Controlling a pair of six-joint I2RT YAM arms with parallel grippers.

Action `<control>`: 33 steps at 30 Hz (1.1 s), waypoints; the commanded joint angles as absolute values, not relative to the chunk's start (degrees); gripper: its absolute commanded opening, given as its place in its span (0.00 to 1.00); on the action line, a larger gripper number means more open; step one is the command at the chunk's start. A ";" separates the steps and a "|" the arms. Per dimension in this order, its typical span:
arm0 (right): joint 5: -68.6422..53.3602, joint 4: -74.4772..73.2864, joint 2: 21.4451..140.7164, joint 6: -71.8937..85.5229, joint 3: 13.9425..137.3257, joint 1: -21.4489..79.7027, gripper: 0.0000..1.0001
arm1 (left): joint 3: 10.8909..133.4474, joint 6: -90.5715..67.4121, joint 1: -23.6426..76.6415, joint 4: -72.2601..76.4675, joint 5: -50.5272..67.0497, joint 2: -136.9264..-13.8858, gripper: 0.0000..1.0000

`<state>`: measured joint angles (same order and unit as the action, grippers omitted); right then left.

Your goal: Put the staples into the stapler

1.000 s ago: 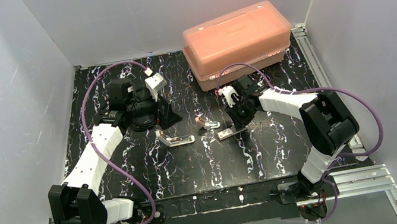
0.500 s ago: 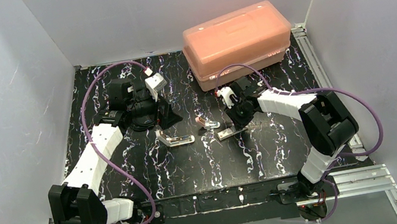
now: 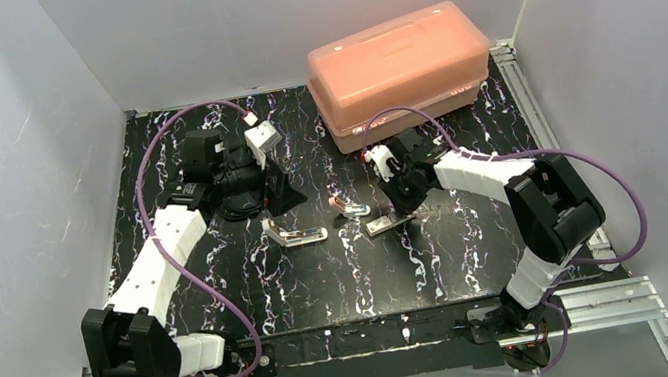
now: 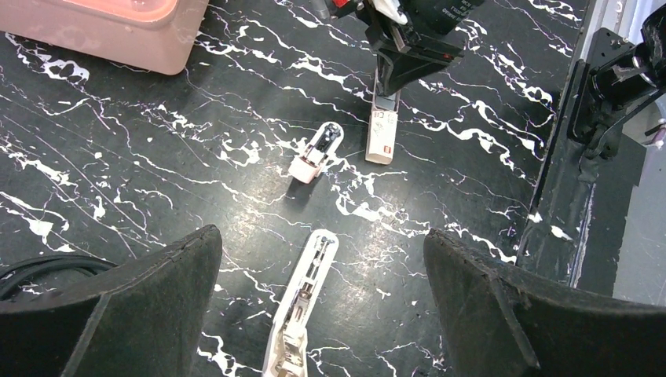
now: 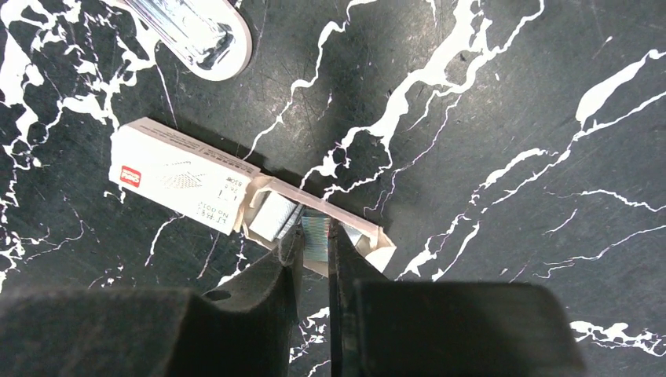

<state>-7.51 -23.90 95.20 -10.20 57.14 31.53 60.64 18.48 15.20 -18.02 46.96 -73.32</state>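
The white stapler (image 3: 298, 235) lies open on the black table, its metal channel up; in the left wrist view (image 4: 302, 302) it lies between my wide-open left fingers. My left gripper (image 4: 322, 236) hovers above it, empty. The whitish staple packet (image 5: 184, 177) lies to the right (image 3: 379, 226), its inner tray pulled out with staples (image 5: 275, 214) showing. My right gripper (image 5: 316, 239) is shut on one strip of staples (image 5: 316, 232) at the tray's open end. The right gripper also shows in the top view (image 3: 402, 204) and the left wrist view (image 4: 397, 67).
A smaller open pink-and-white stapler (image 3: 345, 209) lies between the white stapler and packet, seen also in the left wrist view (image 4: 314, 155). A salmon plastic box (image 3: 401, 72) stands at the back right. White walls enclose the table; a metal rail (image 3: 543, 125) runs along its right edge.
The right gripper has closed slightly further at the packet. Nothing else has visibly moved.
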 commanded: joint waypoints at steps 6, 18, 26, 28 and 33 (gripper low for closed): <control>-8.95 -24.99 90.22 -10.84 61.11 31.69 0.07 | 63.91 20.39 15.11 -19.92 48.58 -73.92 0.99; -23.82 -25.08 85.34 -17.86 57.94 39.05 0.08 | 63.46 8.71 13.37 -10.97 42.86 -72.65 0.98; -25.15 -22.72 87.11 -18.90 57.67 47.47 0.14 | 62.17 2.92 9.32 -6.74 36.30 -69.96 0.99; -25.58 -22.23 88.44 -18.90 58.12 48.05 0.21 | 61.67 2.97 8.92 -7.14 35.62 -69.43 0.99; -25.57 -20.84 88.99 -19.01 58.62 48.10 0.55 | 61.17 4.95 8.53 -8.77 35.55 -68.39 0.99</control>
<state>-24.49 -23.46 88.97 -18.24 57.43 48.03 61.65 4.25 8.88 -8.16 36.32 -70.85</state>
